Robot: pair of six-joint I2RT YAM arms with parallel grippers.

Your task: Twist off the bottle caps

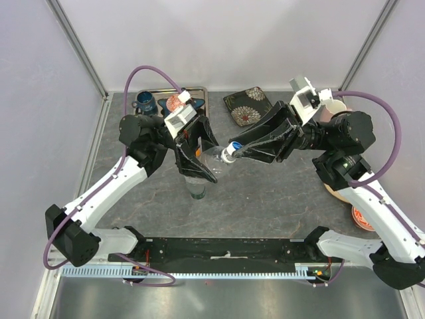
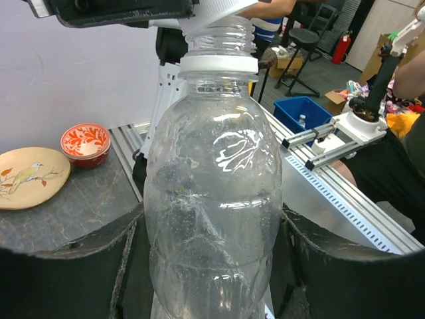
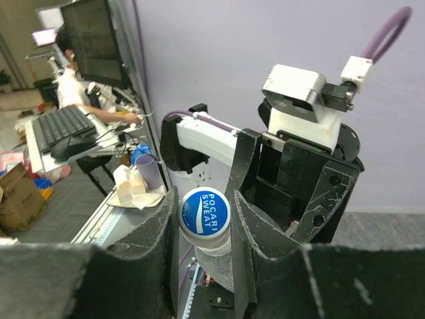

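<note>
The right gripper (image 3: 204, 199) is clamped on the blue-and-white cap (image 3: 204, 212), one finger on each side of its rim and the printed top facing the wrist camera. The left gripper (image 2: 212, 272) is closed round the body of the clear bottle (image 2: 212, 186), low on its ribbed belly. Seen from above, the bottle hangs tilted between the two arms over the middle of the table (image 1: 279, 193), neck to the right and base to the near left.

In the left wrist view, bare neck threads (image 2: 219, 33) show between the white collar ring (image 2: 218, 63) and the cap, so the cap looks partly backed off.

The bottle looks empty, so it is probably light. Its wall is thin and would likely dent under a hard squeeze, and the smooth plastic may slip in the grip as the cap is turned. The belly is a fair place to hold it. The cap is small, stiff and best taken by its rim, as it is now.

By count:
- Bottles: two.
- Caps: two.
- Blue mug (image 1: 145, 102): one, far left.
- Patterned dish (image 1: 247, 106): one, at the far side.
- Red bowls (image 2: 85, 143): two.
- Bird plate (image 2: 30, 176): one.
</note>
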